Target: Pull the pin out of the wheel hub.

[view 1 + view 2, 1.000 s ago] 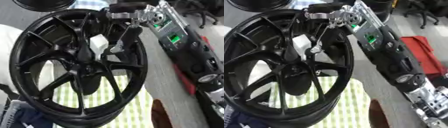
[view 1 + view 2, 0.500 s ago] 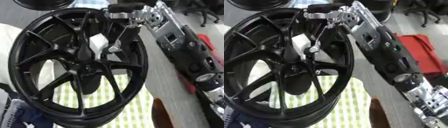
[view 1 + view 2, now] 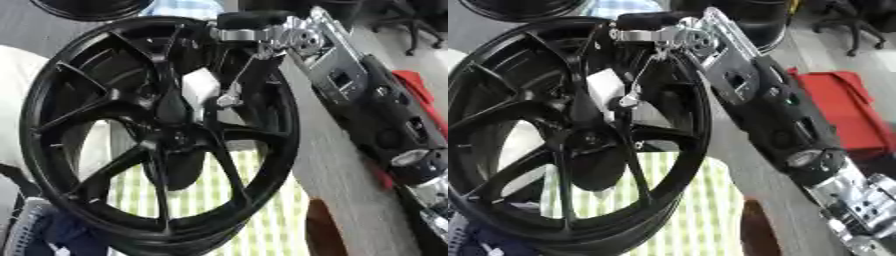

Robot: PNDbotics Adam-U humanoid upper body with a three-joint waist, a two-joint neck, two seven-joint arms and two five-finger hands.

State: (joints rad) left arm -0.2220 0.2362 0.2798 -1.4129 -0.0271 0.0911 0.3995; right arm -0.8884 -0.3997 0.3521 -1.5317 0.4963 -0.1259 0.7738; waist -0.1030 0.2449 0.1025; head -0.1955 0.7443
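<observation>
Filling most of both views, the black wheel (image 3: pixel 157 135) stands tilted with its spokes meeting at the hub (image 3: pixel 179 142), and the right arm (image 3: pixel 772 115) runs diagonally from the lower right up to the wheel's top rim. The right hand (image 3: pixel 241 65) reaches down over that rim into the spokes, its fingers curled toward a small silvery piece, seemingly the pin (image 3: pixel 229 100), just above the hub; whether they actually pinch it cannot be told, since the spokes and the hand's own black parts crowd that spot. A white block (image 3: pixel 199 87) sits just left of the pin. Under the wheel lies a green-and-white checked cloth (image 3: pixel 254 210). A red box (image 3: pixel 842 110) lies to the right of the wheel, behind the arm, shown far more fully in the right eye view.
</observation>
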